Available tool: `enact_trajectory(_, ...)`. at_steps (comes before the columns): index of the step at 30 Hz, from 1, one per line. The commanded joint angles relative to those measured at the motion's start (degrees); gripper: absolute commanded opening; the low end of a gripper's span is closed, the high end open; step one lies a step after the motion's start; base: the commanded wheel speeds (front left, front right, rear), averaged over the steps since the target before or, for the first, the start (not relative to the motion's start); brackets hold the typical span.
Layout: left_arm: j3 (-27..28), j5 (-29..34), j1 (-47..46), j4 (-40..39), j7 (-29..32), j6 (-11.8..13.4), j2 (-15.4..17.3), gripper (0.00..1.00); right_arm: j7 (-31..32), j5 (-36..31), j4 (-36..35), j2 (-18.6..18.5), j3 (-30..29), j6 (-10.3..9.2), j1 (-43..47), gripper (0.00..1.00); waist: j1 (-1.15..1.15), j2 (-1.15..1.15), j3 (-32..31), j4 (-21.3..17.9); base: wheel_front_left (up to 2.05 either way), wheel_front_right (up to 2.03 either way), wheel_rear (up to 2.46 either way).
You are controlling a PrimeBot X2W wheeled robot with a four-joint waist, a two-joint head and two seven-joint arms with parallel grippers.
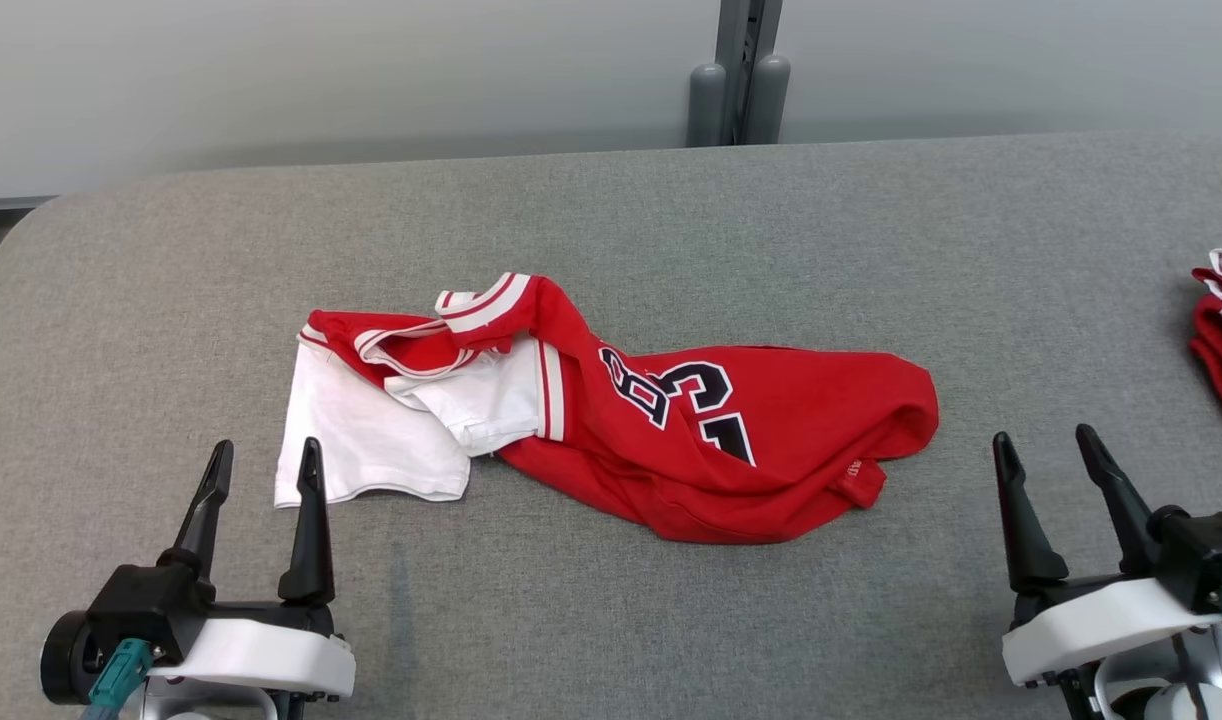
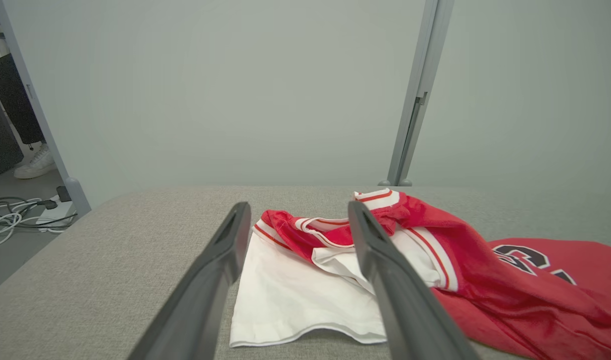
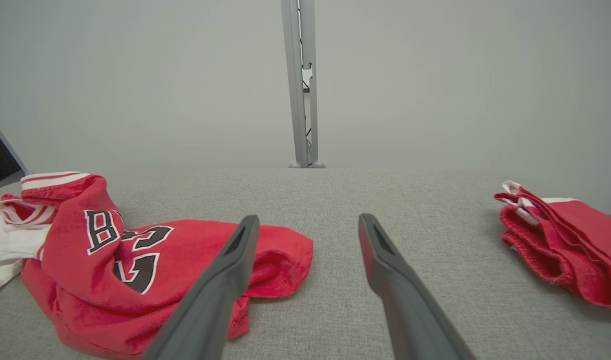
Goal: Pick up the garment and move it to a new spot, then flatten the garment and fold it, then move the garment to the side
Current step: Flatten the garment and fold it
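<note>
Garment: the garment [image 1: 671, 440] is lying crumpled in the middle of the desk [image 1: 611, 220], its red body bunching out toward the right, and nothing is gripping it.
Sleeve: a white sleeve [image 1: 366, 440] is spreading flat at the garment's left end, with red-and-white striped trim folding over it.
Numerals: dark, white-edged numerals [image 1: 681, 395] are showing on the red cloth, twisted by the folds.
Left tool: the left tool [image 1: 267, 445] is hovering at the near left, its two dark fingers standing wide apart and holding nothing. The white sleeve is lying just beyond its fingertips.
Right tool: the right tool [image 1: 1043, 434] is waiting at the near right, fingers spread and empty. The garment's right end is sitting off to its left, apart from it.
Second garment: a second red garment [image 1: 1221, 340] is lying bundled at the desk's right edge, well apart from the first.
Post: a grey post [image 1: 739, 70] is rising behind the desk against the pale wall.
Floor: in the left wrist view, cables [image 2: 15, 215] are trailing beside a white shoe [image 2: 33, 165].
</note>
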Motion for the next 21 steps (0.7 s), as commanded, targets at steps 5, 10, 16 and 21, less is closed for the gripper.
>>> enact_trajectory(5, -0.5, 0.1, -1.0, -1.0, 0.3, 0.4, 0.2, 1.00, 1.6, -1.5, 2.2, -1.9, 2.7, 0.01, -0.6, 1.00, 0.00, 0.00, 1.3, 0.8, 0.00, 0.00, 0.00)
enact_trajectory(10, -1.0, 0.1, -2.1, -1.3, 0.2, 0.3, -0.3, 1.00, 2.1, -2.0, 6.9, -3.3, 6.4, 0.01, -1.9, 1.00, 0.00, 0.00, 3.3, 1.8, 0.00, 0.00, 0.00)
enact_trajectory(16, -1.6, 0.1, -3.6, -1.0, -0.1, -0.1, -0.8, 1.00, 0.8, -1.7, 13.1, -3.6, 8.2, 0.01, -5.0, 1.00, 0.00, 0.00, 5.3, 2.9, 0.00, 0.00, 0.00)
enact_trajectory(21, -1.8, 0.0, -4.8, 0.0, -0.5, -0.7, -1.3, 1.00, -0.8, -2.1, 18.6, -4.0, 10.4, 0.01, -8.5, 1.00, 0.00, 0.00, 6.6, 3.7, 0.00, 0.00, 0.00)
